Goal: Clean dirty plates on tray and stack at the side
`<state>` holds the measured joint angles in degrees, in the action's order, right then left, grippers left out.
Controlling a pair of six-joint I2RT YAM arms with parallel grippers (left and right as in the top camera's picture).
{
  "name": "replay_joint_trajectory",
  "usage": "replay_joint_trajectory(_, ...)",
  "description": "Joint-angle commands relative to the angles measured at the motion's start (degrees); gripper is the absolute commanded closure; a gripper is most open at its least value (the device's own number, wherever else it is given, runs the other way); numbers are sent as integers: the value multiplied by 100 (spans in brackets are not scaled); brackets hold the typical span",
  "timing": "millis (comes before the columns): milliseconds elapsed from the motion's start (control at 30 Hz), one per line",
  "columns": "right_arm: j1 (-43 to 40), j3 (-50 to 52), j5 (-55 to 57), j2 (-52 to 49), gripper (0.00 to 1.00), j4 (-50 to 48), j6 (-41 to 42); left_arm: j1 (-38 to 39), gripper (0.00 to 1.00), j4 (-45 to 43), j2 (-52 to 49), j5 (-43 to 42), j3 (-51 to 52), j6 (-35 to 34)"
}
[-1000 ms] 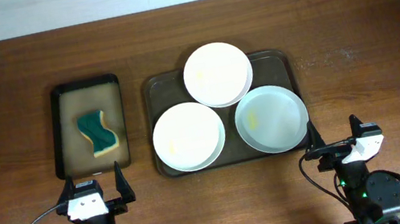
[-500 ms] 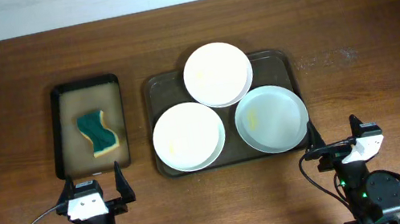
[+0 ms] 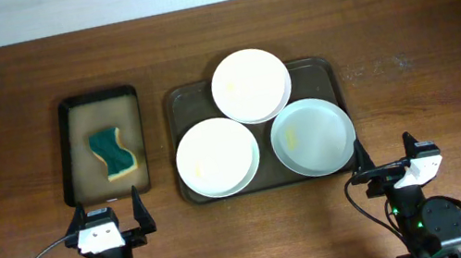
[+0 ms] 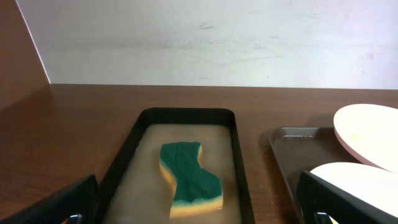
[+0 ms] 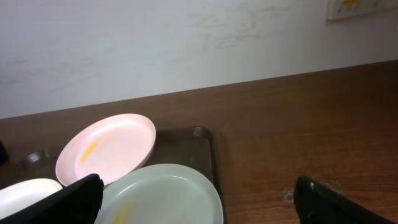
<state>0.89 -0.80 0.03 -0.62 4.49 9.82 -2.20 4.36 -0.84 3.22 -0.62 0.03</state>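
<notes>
Sponge (image 3: pixel 114 154) in black tray (image 3: pixel 64 157), beside brown tray (image 3: pixel 184 104), three plates (image 3: pixel 217 157)

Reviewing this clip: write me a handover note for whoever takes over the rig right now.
Grippers: the left pincer is open and empty, facing the sponge in the small black tray. The right pincer is open and empty, next to the bluish plate.
Things: all three plates are on the brown tray. The rear plate overlaps the front-left plate and the bluish plate.
Done: nothing. Yellow smears show on the plates, and none is stacked aside.
Left: take the sponge, wipe each plate, and stack them beside the tray.
</notes>
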Motion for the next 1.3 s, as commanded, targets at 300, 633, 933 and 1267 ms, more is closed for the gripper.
replay_joint_trajectory(300,-20,48,68,44,2,20,-57,28,1,33,55,-44,9,90)
replay_joint_trajectory(633,-20,48,68,44,2,20,-57,35,0,-114,55,-505,9,-188)
replay_joint_trajectory(933,-20,48,68,42,2,20,-57,33,1,-2044,55,-4896,7,-1917)
replay_joint_trajectory(1267,-20,48,68,42,2,20,-57,28,1,-2417,-444,-3134,-1801,-433)
